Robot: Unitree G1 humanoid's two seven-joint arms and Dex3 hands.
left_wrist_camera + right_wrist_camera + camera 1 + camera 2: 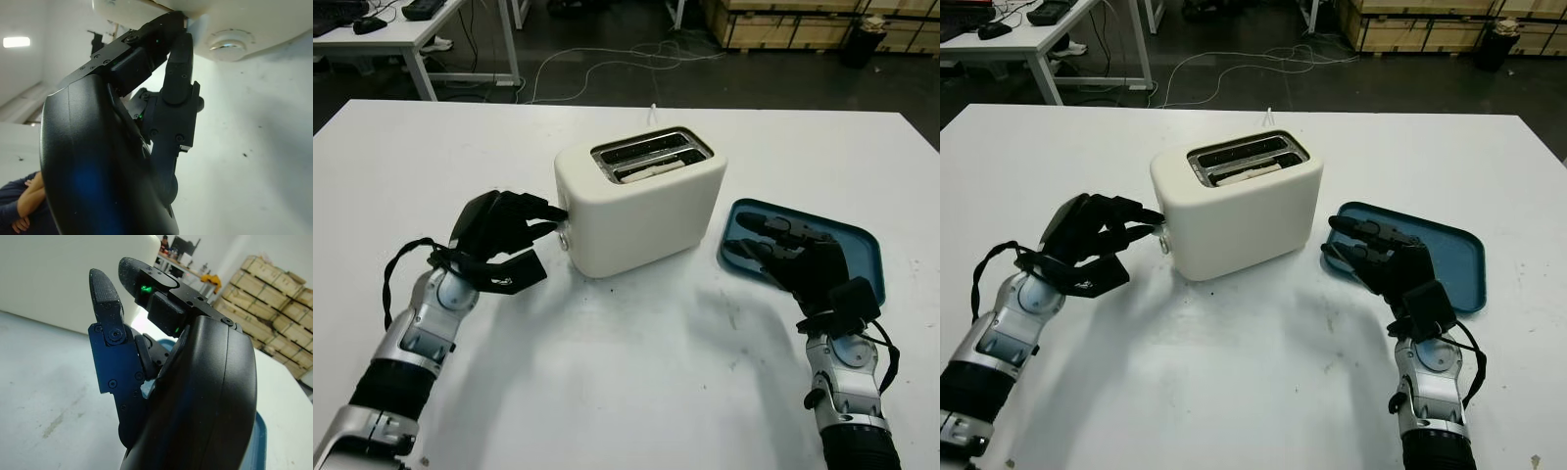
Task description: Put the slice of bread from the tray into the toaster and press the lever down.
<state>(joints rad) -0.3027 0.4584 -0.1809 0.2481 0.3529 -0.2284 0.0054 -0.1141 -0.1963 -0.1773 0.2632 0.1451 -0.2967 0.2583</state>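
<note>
My left hand (514, 235) pressing fingertips against the cream toaster (641, 201) end, gripping nothing, bread slice (651, 169) sitting in the slot beyond, my right hand (798, 257) hovering open over the blue tray (862, 245).

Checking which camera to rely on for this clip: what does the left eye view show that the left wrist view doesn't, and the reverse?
Left eye view alone: the toaster's top slots with the bread sitting in the nearer one, the blue tray, and the right robot hand, open, over that tray.

Left wrist view alone: a close look at the round knob on the toaster's end face, and a person's folded arms in the background.

Both: the left robot hand with its fingers up against the white toaster.
</note>
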